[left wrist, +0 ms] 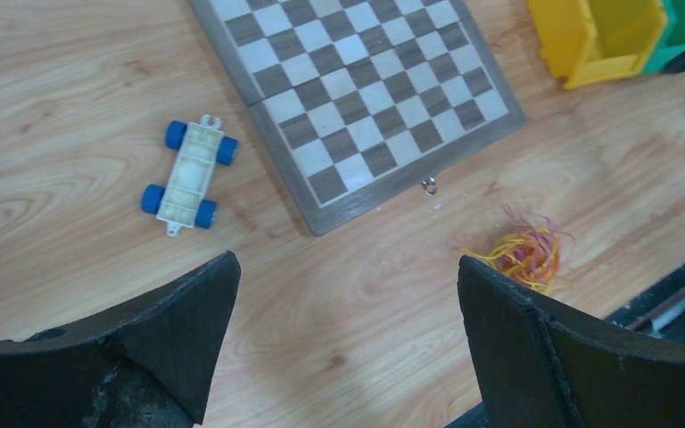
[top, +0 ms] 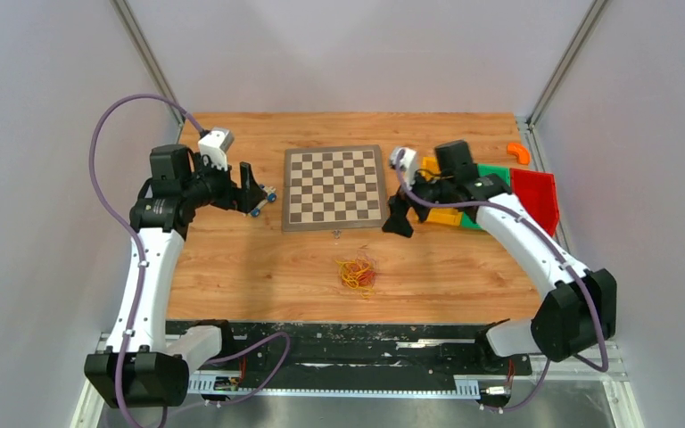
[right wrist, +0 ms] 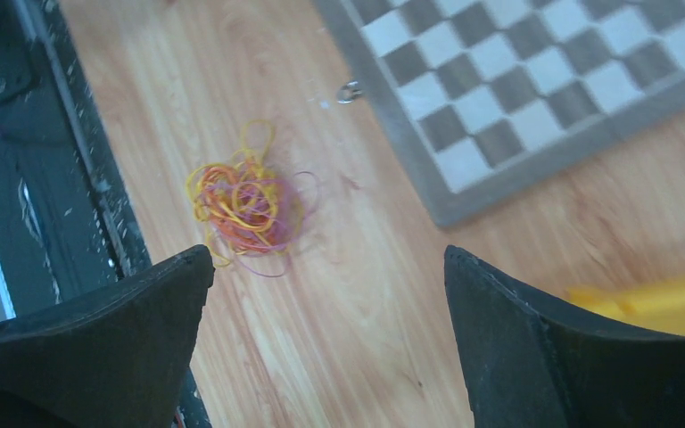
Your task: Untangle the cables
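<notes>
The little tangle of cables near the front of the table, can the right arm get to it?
Probably yes. The right pincer is open above the table, the cables lie loose on bare wood close by, and nothing stands between them. The chessboard is off to the side.

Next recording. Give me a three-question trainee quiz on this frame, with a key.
1. True or false: the tangle of thin yellow, orange and red cables lies on the wooden chessboard.
2. The left claw and right claw are: A both open, B both shut, C one holding cables.
3. What colour are the wheels of the small white toy car chassis?
Key: 1 false; 2 A; 3 blue.
</notes>
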Motion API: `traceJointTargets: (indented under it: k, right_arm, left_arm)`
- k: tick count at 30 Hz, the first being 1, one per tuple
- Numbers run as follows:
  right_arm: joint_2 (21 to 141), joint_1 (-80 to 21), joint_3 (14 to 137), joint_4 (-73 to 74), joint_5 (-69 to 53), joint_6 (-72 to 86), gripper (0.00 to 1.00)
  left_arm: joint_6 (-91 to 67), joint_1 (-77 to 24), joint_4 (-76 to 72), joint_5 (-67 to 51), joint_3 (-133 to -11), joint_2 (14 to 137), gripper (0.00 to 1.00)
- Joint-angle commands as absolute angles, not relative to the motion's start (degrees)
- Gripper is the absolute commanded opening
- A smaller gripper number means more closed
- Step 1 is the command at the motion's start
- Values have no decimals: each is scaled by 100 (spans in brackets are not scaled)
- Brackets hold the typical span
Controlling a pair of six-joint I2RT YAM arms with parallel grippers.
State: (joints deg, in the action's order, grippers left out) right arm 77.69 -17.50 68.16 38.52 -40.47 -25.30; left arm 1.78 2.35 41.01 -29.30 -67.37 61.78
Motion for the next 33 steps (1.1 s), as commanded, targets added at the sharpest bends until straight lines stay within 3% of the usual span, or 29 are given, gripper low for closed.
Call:
traceJointTargets:
  k: [1, 9, 14, 17, 19, 21, 27, 33]
  right_arm:
    - [8174, -2790, 6708, 3757, -3540, -3101, 100]
    - [9521, -3845, 6853, 3676, -3290, -3288, 96]
    - [10235, -4085, 6875, 3606, -3114, -3359, 86]
    - [10364, -4091, 6937, 3678, -3125, -3289, 63]
    - [10265, -4089, 7151, 4027, -3341, -3284, 37]
    - [9938, -4067, 7273, 4206, -3612, -3211, 3]
    - [8962, -3696, 7451, 4043, -4270, -2719, 0]
    - [8628, -3420, 7786, 3700, -4834, -1968, 0]
  left_arm:
    - [-324, 260, 3275, -3817, -6350, 5815, 100]
    - [-877, 261, 2943, -4364, -5896, 5673, 100]
    - [-1362, 261, 2568, -4374, -5549, 5374, 100]
    - [-1637, 259, 2405, -4372, -5324, 5319, 100]
    - [-1859, 257, 2283, -4307, -5182, 5285, 100]
    - [-2008, 262, 2163, -4311, -5049, 5245, 100]
    - [-2220, 190, 1297, -5110, -4457, 5174, 100]
    - [-2044, -764, 473, -5471, -4062, 5217, 100]
